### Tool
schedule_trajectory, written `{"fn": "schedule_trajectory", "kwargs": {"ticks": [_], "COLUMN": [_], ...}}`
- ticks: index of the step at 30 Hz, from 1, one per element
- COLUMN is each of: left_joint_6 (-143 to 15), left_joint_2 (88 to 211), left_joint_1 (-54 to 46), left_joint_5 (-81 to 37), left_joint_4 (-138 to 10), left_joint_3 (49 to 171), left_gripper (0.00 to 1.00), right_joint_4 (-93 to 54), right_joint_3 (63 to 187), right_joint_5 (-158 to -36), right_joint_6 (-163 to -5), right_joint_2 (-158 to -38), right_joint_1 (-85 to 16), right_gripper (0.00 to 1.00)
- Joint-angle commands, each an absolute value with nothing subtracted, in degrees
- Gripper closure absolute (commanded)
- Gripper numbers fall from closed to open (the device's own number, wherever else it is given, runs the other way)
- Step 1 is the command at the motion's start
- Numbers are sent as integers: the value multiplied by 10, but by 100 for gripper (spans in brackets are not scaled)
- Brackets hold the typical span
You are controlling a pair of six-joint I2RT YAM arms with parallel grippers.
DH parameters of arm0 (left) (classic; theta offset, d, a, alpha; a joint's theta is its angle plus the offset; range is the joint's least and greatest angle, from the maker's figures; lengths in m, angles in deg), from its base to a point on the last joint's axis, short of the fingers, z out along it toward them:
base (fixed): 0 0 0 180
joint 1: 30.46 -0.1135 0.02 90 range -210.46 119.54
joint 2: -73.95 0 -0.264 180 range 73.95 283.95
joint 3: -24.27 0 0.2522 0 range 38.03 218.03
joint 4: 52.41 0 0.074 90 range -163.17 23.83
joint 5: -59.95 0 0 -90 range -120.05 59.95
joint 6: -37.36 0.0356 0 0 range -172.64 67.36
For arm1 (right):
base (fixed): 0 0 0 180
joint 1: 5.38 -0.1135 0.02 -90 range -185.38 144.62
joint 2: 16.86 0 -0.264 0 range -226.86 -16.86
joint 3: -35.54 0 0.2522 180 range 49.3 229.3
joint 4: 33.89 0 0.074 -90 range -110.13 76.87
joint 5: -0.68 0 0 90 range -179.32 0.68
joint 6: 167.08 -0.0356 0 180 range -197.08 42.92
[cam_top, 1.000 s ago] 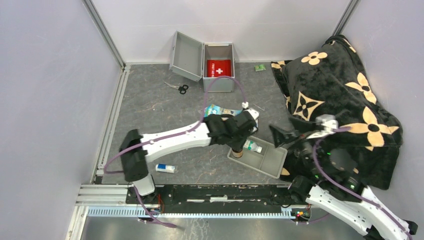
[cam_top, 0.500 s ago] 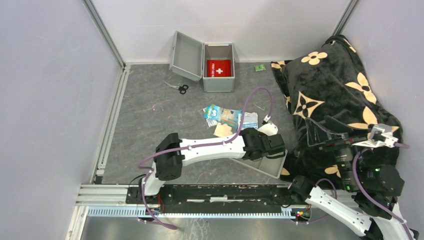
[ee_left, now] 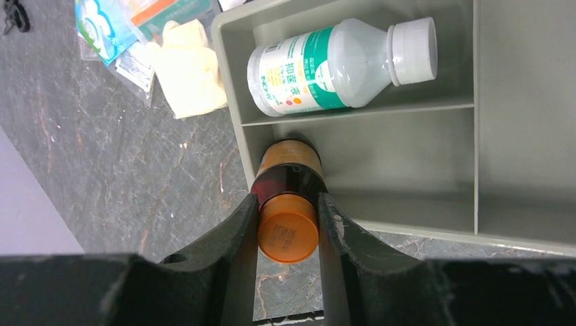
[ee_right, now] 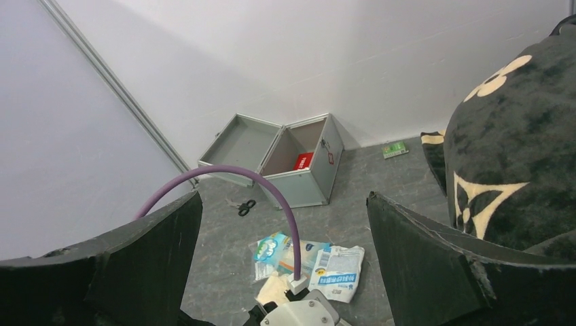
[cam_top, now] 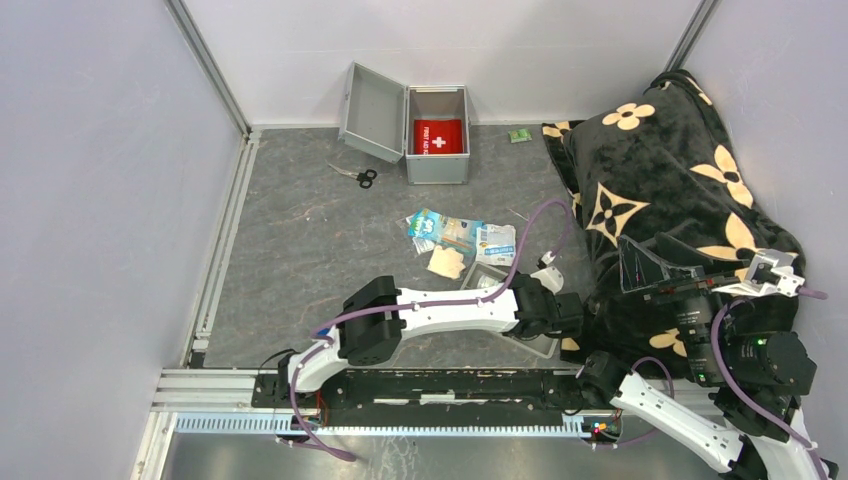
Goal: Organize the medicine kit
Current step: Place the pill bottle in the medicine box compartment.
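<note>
The medicine kit (cam_top: 437, 150) is a silver-grey metal case at the back with its lid (cam_top: 372, 112) swung open to the left; a red first-aid pouch (cam_top: 438, 136) lies inside. It also shows in the right wrist view (ee_right: 306, 170). My left gripper (cam_top: 562, 312) reaches low over the grey divided tray (cam_top: 488, 278). In the left wrist view it (ee_left: 288, 204) is shut on an amber bottle (ee_left: 289, 170) by its orange cap (ee_left: 288, 229); the bottle's base sits in the tray's (ee_left: 516, 136) corner compartment. A white bottle (ee_left: 326, 64) lies in the compartment beside it. My right gripper (cam_top: 660, 265) is open, empty and raised over the blanket.
Scissors (cam_top: 355, 176) lie left of the kit. Flat packets (cam_top: 445, 230), a white sachet (cam_top: 497, 243) and a tan glove (cam_top: 446, 262) lie mid-table. A small green packet (cam_top: 518, 135) is at the back. A black flowered blanket (cam_top: 680, 180) fills the right side.
My left arm has swung right and toward the near edge, lowering over the tray with the amber bottle. My right arm has pulled back to the right and risen.
</note>
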State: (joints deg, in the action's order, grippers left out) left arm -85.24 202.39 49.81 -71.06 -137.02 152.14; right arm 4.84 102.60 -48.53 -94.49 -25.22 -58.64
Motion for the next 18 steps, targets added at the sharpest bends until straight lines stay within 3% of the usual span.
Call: {"fn": "schedule_trajectory", "kwargs": {"ticks": [1, 7, 18], "left_joint_6": [-866, -868, -873], "left_joint_2": [2043, 2050, 2023], "left_joint_1": [503, 517, 523], "left_joint_5": [-733, -708, -680], "left_joint_4": [-1388, -1370, -1341], "left_joint_3": [1546, 1557, 1568], "left_gripper": [66, 40, 23], "right_joint_4": [69, 72, 81], "right_joint_3": [1022, 1016, 1011], "right_joint_5": [-466, -465, -470], "right_joint_6": [-959, -966, -969], "right_joint_2": [-257, -255, -267], "right_joint_1": [-590, -589, -590], "right_gripper": [2, 2, 2]}}
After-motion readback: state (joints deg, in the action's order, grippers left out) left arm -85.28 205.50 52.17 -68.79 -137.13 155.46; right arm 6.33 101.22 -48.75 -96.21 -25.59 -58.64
